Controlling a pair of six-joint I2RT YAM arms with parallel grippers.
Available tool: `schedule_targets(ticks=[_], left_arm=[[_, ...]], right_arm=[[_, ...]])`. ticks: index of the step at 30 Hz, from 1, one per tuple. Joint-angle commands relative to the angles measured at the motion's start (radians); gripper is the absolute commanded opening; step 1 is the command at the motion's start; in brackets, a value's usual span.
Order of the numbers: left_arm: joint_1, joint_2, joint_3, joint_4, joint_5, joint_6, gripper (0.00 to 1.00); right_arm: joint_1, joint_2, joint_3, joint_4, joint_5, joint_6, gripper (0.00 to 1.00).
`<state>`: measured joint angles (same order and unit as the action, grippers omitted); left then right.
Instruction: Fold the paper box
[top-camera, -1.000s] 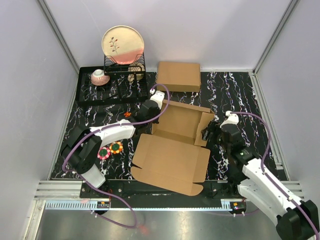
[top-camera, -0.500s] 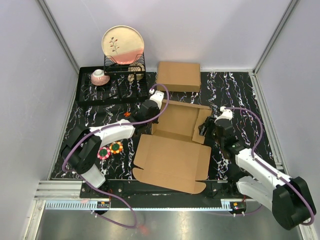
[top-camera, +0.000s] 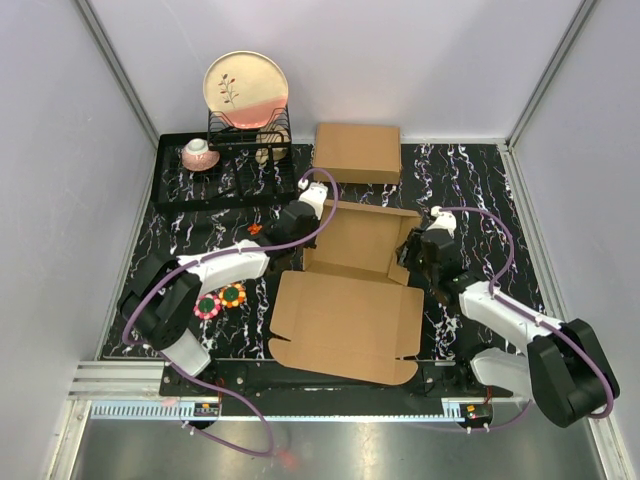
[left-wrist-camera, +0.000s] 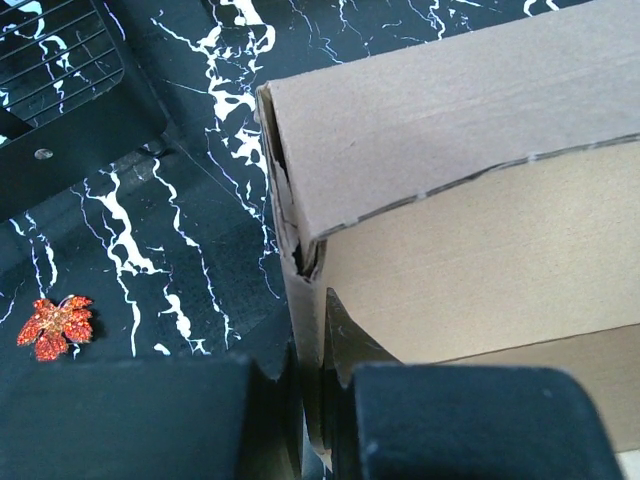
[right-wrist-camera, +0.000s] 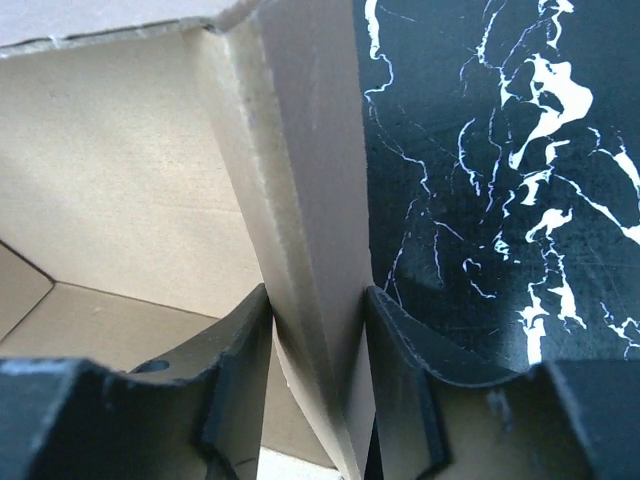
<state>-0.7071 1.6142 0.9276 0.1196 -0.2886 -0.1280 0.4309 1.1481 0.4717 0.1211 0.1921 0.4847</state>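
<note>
Right wrist: right gripper (right-wrist-camera: 316, 310) is clamping brown corrugated cardboard box (right-wrist-camera: 120, 180) by its side wall (holding it upright).
Left gripper (left-wrist-camera: 305, 380): clamping opposite wall.

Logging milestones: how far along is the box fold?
Done: the paper box has its tray walls standing. In hand: left gripper pinches the left wall, and right gripper pinches the right wall. Left: the lid panel lies flat toward the arms, not closed.

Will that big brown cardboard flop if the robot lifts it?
Probably it folds at its creases: the paper box lies half open, big flap flat. Between creases it likely stays stiff: walls pinched by the left gripper and right gripper stand upright.
</note>
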Motion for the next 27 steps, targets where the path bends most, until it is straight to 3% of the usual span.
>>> schedule_targets(ticks=[1,9,16,27], left_arm=[[-0.015,-0.033,-0.016,0.0,0.0,0.034,0.0],[-0.018,-0.036,-0.007,-0.008,0.008,0.019,0.0],[-0.031,-0.037,-0.007,-0.015,0.019,-0.007,0.0],[-0.069,-0.022,0.0,-0.041,0.009,-0.035,0.0]], right_arm=[[-0.003,0.035,0.03,0.012,0.033,-0.023,0.43],[-0.001,0.064,0.065,-0.032,0.061,-0.035,0.25],[-0.001,0.105,0.111,-0.096,0.108,-0.041,0.0],[0.009,0.122,0.162,-0.167,0.147,-0.043,0.0]])
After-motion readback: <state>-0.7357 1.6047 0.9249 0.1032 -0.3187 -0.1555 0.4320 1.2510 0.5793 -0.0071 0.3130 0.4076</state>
